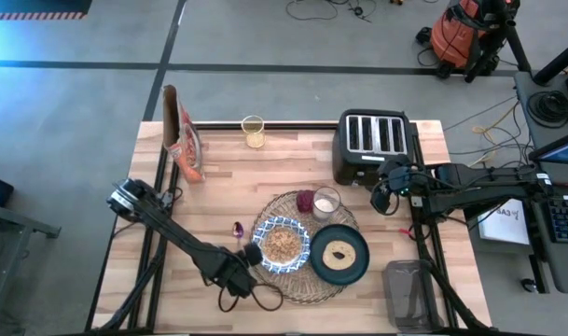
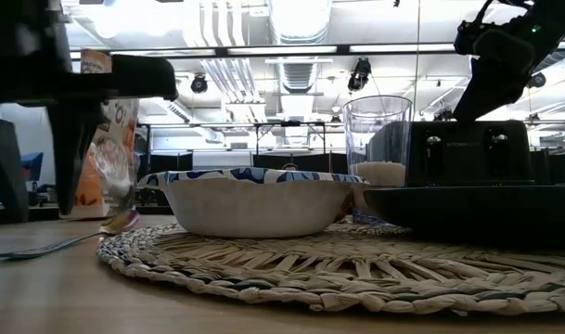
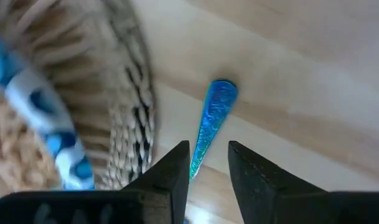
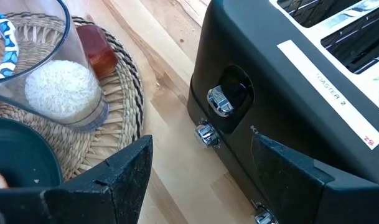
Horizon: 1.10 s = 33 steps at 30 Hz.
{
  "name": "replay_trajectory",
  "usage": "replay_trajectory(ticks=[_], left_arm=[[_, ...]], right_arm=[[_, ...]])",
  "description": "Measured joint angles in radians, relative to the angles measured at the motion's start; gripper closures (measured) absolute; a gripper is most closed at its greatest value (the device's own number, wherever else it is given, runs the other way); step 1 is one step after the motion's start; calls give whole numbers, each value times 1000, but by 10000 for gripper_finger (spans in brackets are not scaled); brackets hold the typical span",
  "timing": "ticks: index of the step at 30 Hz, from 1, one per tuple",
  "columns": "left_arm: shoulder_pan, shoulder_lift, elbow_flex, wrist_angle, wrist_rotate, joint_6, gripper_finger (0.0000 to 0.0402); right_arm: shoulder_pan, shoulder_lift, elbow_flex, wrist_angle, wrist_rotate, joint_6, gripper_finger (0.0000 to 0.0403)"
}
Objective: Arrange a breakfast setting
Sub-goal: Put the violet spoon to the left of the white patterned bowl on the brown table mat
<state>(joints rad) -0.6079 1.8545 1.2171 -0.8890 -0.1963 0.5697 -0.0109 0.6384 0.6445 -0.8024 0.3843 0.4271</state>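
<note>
High view, left to right: my left hand (image 1: 243, 254) sits low by the placemat (image 1: 265, 285) edge, fingers part spread astride a spoon (image 3: 209, 124) lying on the worktop (image 1: 218, 177). I judge this a release: open fully, lift straight up so the handle doesn't drag. Bowl (image 1: 284, 245), plate (image 1: 339, 255) and glass (image 1: 326, 202) are on the mat. Right hand (image 1: 383, 192) waits spread beside the toaster (image 1: 372, 145).

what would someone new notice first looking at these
Probably the round woven placemat near the table's front edge, crowded with a blue-and-white bowl of cereal, a dark teal plate and a clear glass. Next, the left gripper just left of the mat, fingers parted over an iridescent spoon. A black toaster sits behind.
</note>
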Motion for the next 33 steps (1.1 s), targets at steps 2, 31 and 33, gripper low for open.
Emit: replay_trajectory(ticks=[2,31,33], left_arm=[[0,-12,0,-1,0,-93,305],[58,-161,-163,36,-30,-1669,315],[58,-163,-163,47,-34,-1728,313]], right_arm=[[0,0,0,0,0,0,142],[0,0,0,0,0,0,142],[0,0,0,0,0,0,142]])
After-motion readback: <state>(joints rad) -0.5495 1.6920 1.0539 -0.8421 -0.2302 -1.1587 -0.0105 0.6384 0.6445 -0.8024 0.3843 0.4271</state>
